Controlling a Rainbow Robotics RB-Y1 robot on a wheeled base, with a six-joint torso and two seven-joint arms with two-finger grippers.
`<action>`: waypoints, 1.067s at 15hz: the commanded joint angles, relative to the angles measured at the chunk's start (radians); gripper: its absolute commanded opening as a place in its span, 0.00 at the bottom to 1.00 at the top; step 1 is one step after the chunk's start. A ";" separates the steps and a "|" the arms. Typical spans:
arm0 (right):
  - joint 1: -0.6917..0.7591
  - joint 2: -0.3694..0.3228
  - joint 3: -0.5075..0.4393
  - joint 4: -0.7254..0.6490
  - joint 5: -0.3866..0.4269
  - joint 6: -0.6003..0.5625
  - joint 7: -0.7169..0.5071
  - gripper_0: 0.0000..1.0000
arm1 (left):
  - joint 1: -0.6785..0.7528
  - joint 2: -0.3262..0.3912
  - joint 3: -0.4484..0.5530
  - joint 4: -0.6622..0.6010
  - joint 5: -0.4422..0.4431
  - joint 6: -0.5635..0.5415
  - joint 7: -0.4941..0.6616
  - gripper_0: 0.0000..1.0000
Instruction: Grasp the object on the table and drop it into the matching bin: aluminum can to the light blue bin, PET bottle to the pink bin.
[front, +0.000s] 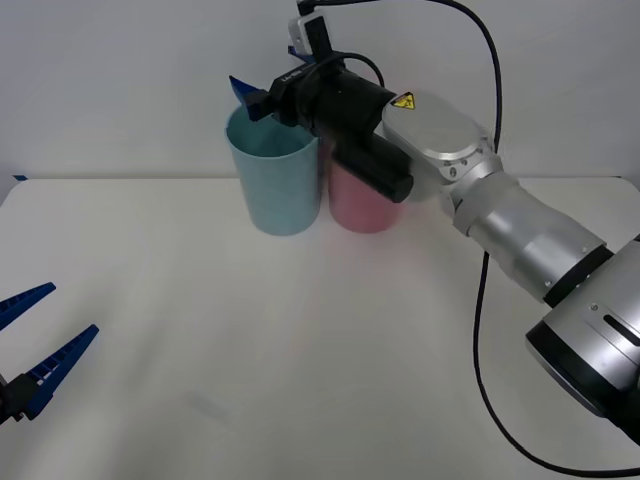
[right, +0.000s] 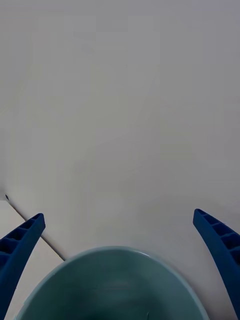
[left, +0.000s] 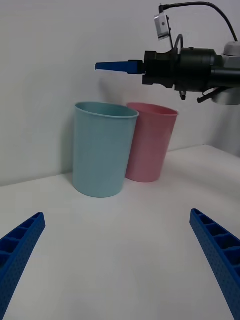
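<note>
Your right tool (front: 262, 100) hangs directly over the light blue bin's (front: 273, 180) mouth, fingers spread wide and gripping nothing. No can is visible; it has probably dropped inside.

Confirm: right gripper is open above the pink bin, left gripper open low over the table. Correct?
Not quite. The right gripper is open above the light blue bin, not the pink bin beside it; the right wrist view looks mostly at the wall, with the light blue rim low between its fingers. The rest holds: the left gripper is open low over the table.
</note>
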 joint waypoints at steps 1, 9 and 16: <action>0.072 -0.053 0.000 -0.123 -0.005 -0.001 0.002 1.00 | 0.000 0.000 0.000 0.000 0.000 0.000 0.000 1.00; 0.291 -0.286 0.000 -0.469 -0.063 -0.111 0.004 1.00 | 0.000 0.000 0.000 0.000 0.000 0.000 0.000 1.00; 0.510 -0.533 -0.040 -0.758 -0.167 -0.205 0.033 1.00 | 0.000 0.000 0.000 0.000 0.000 0.000 0.000 1.00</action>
